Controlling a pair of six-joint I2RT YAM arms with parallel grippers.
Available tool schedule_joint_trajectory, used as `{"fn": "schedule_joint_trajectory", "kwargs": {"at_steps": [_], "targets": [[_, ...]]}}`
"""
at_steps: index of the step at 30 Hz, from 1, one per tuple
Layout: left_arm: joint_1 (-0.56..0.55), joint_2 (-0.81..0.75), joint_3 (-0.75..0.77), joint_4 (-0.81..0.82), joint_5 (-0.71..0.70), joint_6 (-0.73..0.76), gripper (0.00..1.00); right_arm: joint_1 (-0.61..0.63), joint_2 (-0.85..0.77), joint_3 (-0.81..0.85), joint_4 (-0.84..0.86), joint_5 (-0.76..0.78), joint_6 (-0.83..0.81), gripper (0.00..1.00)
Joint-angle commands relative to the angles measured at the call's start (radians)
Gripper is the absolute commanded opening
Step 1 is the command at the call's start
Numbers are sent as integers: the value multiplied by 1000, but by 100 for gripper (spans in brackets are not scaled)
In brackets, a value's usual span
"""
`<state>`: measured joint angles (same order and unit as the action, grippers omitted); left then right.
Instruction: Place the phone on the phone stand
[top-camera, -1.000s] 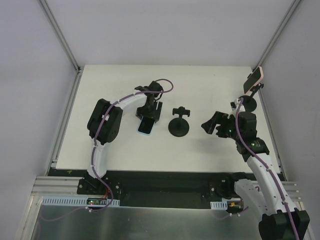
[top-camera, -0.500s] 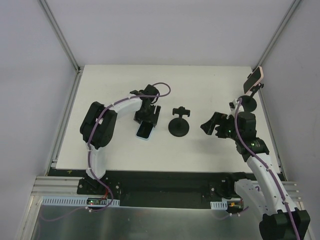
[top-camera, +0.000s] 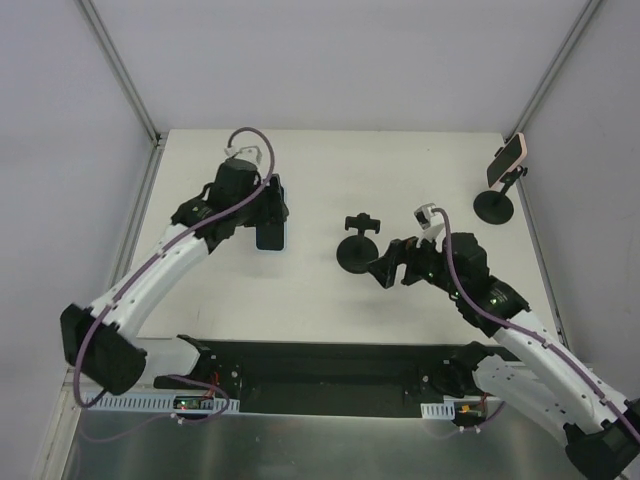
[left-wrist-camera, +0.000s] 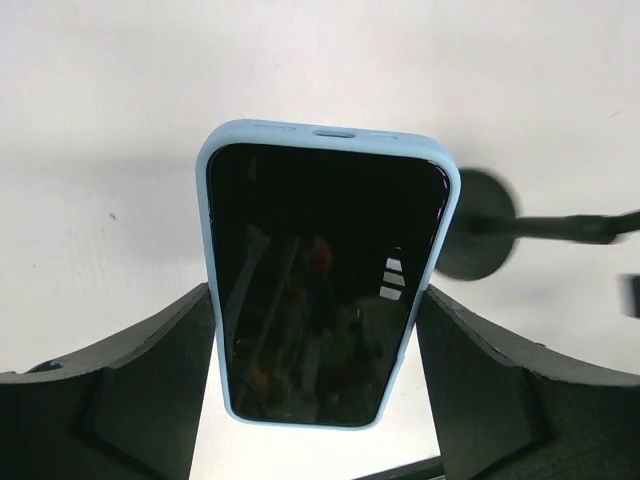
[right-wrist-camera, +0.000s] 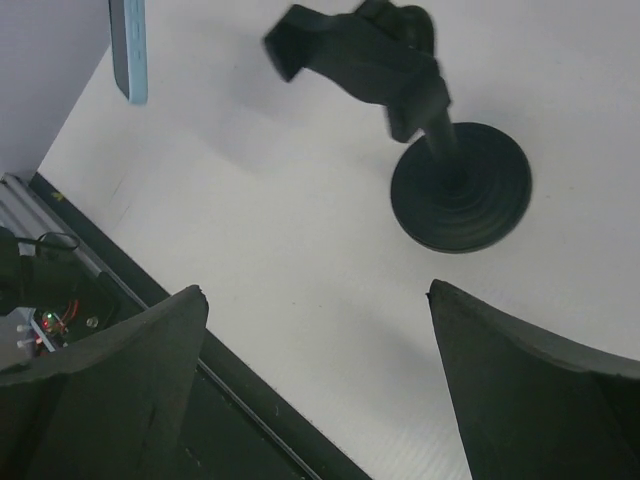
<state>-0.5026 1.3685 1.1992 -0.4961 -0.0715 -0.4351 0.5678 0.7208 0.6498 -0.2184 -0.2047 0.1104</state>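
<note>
Phone (left-wrist-camera: 330, 280) clamped by left gripper (top-camera: 268, 222), right gripper (right-wrist-camera: 315, 300) spread beside stand (top-camera: 358, 255) (second stand (top-camera: 494, 206) occupied, far right)

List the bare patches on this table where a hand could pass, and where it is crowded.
Bare table: the far strip between the held blue-cased phone and the corner stand; also the near middle strip. Crowded: around the empty phone stand, with the right gripper beside it.

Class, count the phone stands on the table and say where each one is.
2. The empty phone stand is mid-table. The second stand is near the far right edge and carries a pink-cased phone. None appears to be hidden.
</note>
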Motion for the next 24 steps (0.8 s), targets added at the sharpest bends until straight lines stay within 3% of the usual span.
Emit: {"fn": "schedule_joint_trajectory", "kwargs": {"at_steps": [1,9,13,16,19,24], "targets": [[1,-225,-52,149,-42,-115,0,173,32,95,157,154,-32,95],[1,-413,-119,224,-18,-269,0,449,334,351,254,324,-46,98],[1,-451,-159,252,12,-339,0,504,507,468,300,384,-34,100],[1,-473,-179,267,33,-370,0,504,618,586,223,438,-3,99],[1,-476,-191,283,47,-382,0,503,687,634,238,398,3,96],[3,-485,-208,298,70,-432,0,504,756,659,231,410,34,76]]}}
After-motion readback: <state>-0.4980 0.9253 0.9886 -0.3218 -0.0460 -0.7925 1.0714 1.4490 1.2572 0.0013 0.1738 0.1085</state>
